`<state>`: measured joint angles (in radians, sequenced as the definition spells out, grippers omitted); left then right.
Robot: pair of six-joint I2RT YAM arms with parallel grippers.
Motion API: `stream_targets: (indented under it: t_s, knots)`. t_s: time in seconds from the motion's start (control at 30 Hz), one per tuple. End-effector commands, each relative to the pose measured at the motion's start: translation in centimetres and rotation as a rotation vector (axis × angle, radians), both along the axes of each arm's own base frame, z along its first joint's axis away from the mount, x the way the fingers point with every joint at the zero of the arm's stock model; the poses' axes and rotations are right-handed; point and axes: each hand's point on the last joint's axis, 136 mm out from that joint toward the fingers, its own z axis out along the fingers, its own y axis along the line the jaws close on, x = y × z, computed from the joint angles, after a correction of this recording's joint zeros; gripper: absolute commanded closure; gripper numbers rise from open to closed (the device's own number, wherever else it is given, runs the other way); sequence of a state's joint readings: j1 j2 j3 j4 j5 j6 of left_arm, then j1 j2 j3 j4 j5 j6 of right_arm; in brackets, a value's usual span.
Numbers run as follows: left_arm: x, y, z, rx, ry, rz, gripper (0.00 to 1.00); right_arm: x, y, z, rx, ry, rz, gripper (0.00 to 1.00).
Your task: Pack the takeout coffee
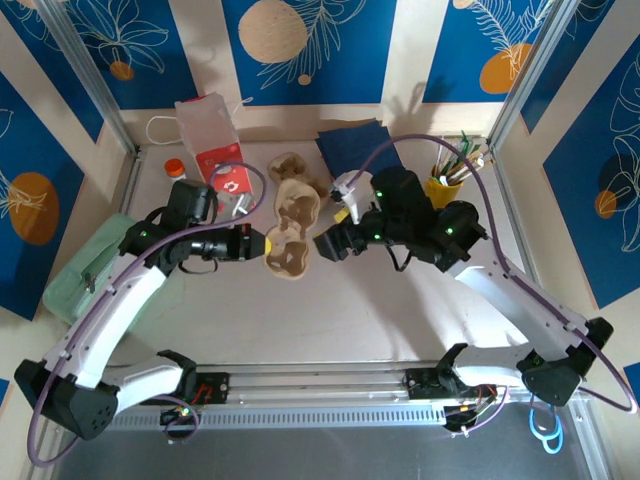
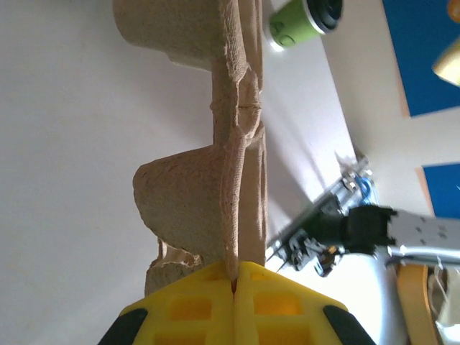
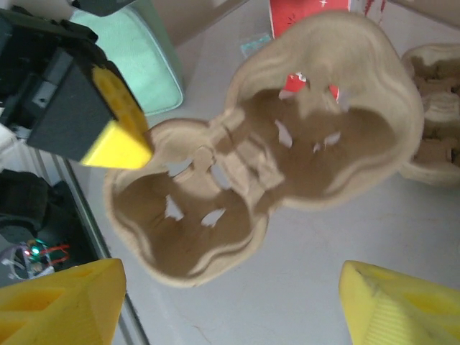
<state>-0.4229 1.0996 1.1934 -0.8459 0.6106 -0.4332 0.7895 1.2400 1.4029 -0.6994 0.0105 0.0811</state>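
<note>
**Carrier pinned, coffee not loaded yet**

The left gripper (image 2: 235,286) is clamping hard on the thin rim of the pulp cup carrier (image 3: 287,158). Its yellow fingers (image 2: 190,309) are pressing together with only the cardboard edge between them, at the carrier's left end. The right gripper (image 3: 233,305) is hanging wide open over the carrier's right side and grasping nothing, its pads (image 3: 65,302) well apart and off the cardboard.

The carrier is held up in the air between the two grippers, and both pockets are showing empty.

The takeout coffee (image 2: 302,18), with its green side and black lid, is standing on the table beyond the carrier's right end. It is apart from the carrier, looks upright, and nothing is touching it.

Further out, a second stack of carriers (image 1: 290,170) is lying just beyond the held one. A red-and-white paper bag (image 1: 208,135) is standing far left with an orange-capped bottle (image 1: 175,168) beside it. A navy napkin (image 1: 355,145) is lying at the back just right of the middle, a yellow pot of utensils (image 1: 445,185) is sitting far right, and a pale green box (image 1: 80,275) is at the left edge.

Progress looks early to me. The carrier has been lifted and that's all. The cup has yet to be picked up and seated in a pocket, likely a job for the open right gripper. The loaded carrier may then be going into the bag, but that is a guess.
</note>
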Motion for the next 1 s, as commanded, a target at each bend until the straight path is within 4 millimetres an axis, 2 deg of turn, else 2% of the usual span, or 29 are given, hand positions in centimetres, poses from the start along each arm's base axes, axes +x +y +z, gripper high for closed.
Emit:
stream_targets:
  t_s: [0.0, 0.13, 0.27, 0.47, 0.8, 0.97]
  knots:
    - [-3.6, -0.2, -0.3, -0.047, 0.058, -0.121, 1.0, 0.0, 1.0, -0.5, -0.102, -0.092, 0.034, 0.21]
    - [-4.7, 0.4, -1.5, -0.018, 0.058, -0.152, 1.0, -1.1, 3.2, -2.2, -0.166, -0.115, 0.108, 0.21]
    - [-5.3, -0.1, -1.9, -0.061, 0.085, -0.178, 1.0, -2.1, 4.8, -4.3, -0.255, -0.159, 0.176, 0.19]
    - [-5.6, -0.5, -1.3, -0.109, 0.074, -0.2, 1.0, -1.3, 5.2, -6.9, -0.356, -0.199, 0.171, 0.16]
    - [-5.4, -0.6, -1.1, -0.114, 0.073, -0.189, 1.0, -1.6, 5.9, -8.9, -0.37, -0.153, 0.205, 0.17]
    - [-5.4, -0.6, -1.3, -0.113, 0.073, -0.191, 1.0, -1.2, 5.6, -9.3, -0.358, -0.119, 0.192, 0.24]
